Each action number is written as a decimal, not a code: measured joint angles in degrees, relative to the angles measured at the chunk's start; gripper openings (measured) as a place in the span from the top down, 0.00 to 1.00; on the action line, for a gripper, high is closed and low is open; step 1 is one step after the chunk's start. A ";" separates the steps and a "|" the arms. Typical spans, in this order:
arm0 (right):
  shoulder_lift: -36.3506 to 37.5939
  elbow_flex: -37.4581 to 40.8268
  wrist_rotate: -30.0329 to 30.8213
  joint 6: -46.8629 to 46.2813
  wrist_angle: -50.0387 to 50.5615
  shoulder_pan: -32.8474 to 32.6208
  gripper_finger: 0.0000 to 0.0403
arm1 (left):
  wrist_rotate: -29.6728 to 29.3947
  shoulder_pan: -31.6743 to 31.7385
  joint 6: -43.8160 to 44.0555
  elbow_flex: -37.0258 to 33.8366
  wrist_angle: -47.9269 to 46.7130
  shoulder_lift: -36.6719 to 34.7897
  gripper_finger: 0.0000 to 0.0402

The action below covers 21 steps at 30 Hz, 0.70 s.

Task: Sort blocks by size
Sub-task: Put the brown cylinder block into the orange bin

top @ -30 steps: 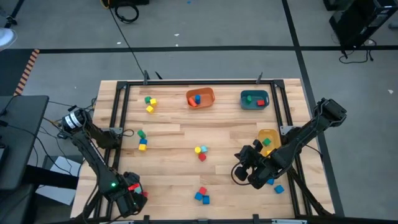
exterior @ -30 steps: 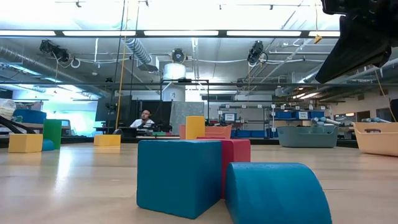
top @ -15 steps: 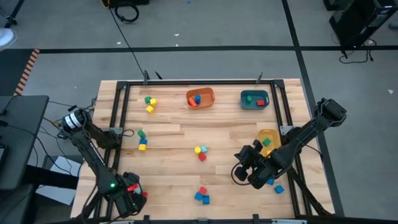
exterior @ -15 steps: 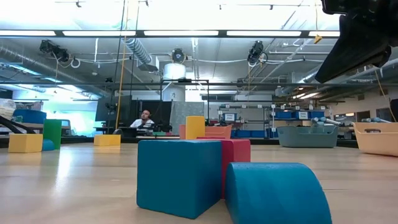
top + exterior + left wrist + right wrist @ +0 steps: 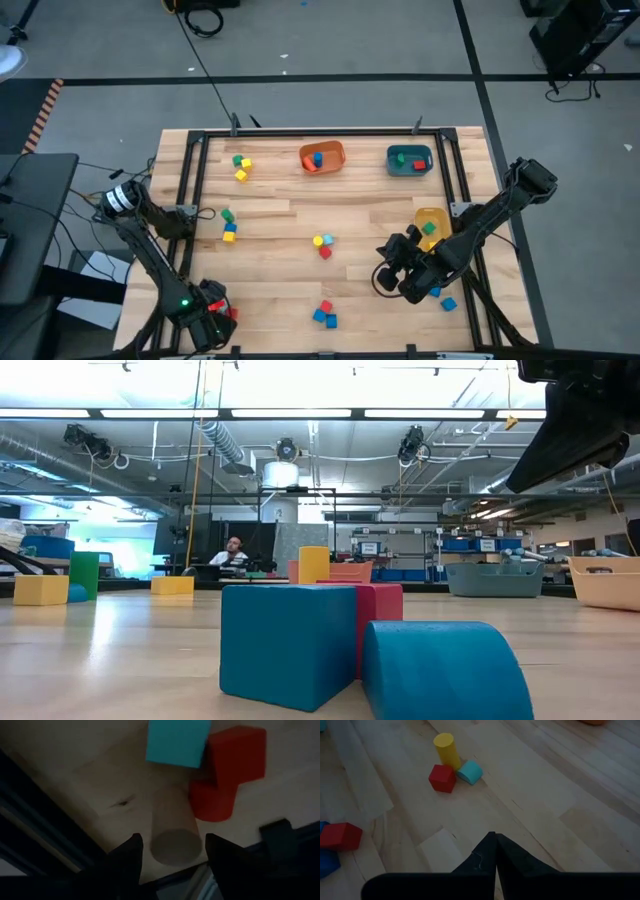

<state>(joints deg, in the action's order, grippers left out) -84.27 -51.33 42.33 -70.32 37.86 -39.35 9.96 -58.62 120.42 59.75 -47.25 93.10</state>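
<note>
My left hand point(image 5: 172, 855) hangs low at the near-left corner of the pale wooden bench point(image 5: 280, 215), about seven o'clock from its middle, tight against the black metal frame rail point(image 5: 196, 190) that edges the top. Its fingers point(image 5: 131, 857) stand apart around nothing; between them lies a wood-coloured cylinder point(image 5: 172, 832), and just past it a red block point(image 5: 227, 775) touches a light blue cube point(image 5: 178, 741). There is little room here: the rail runs close on one side.

My right hand point(image 5: 493, 851) is pinched fully closed and empty, held over the bench at about four o'clock, the dark arm point(image 5: 490, 215) reaching in from the right edge. Ahead of it is open board, then a yellow cylinder point(image 5: 446, 749), a small red cube point(image 5: 442, 778) and a light blue half-round block point(image 5: 470, 771) bunched together.

The other blocks sit scattered: a green and yellow pair point(image 5: 240, 166) at eleven o'clock, a blue and red cluster point(image 5: 323, 314) at six. An orange bin point(image 5: 322, 157) and a teal bin point(image 5: 409, 160) stand at the far edge, a yellow bin point(image 5: 432, 224) at three o'clock. Beyond the bench, a person point(image 5: 231, 553) sits in the workshop.
</note>
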 joint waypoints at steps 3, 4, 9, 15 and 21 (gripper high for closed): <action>0.00 0.00 0.00 0.00 -0.11 0.00 0.95 | -0.02 -0.01 -0.33 0.00 -0.15 0.00 0.45; 0.00 -0.01 0.00 -0.01 -0.11 0.01 0.95 | -0.04 -0.01 -0.39 0.00 -0.19 0.00 0.45; 0.00 0.00 0.00 0.00 -0.15 0.00 0.95 | -0.20 0.01 -0.41 0.00 -0.24 0.00 0.51; 0.00 0.00 -0.02 0.00 -0.17 0.00 0.95 | -0.22 -0.01 -0.42 0.01 -0.26 0.00 0.61; 0.00 -0.01 -0.02 -0.01 -0.35 0.02 0.95 | 0.24 0.01 -1.86 0.02 -0.30 -0.02 0.66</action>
<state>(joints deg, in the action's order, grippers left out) -84.27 -51.34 42.30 -70.33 37.52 -39.33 10.20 -58.61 118.56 59.77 -47.55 93.08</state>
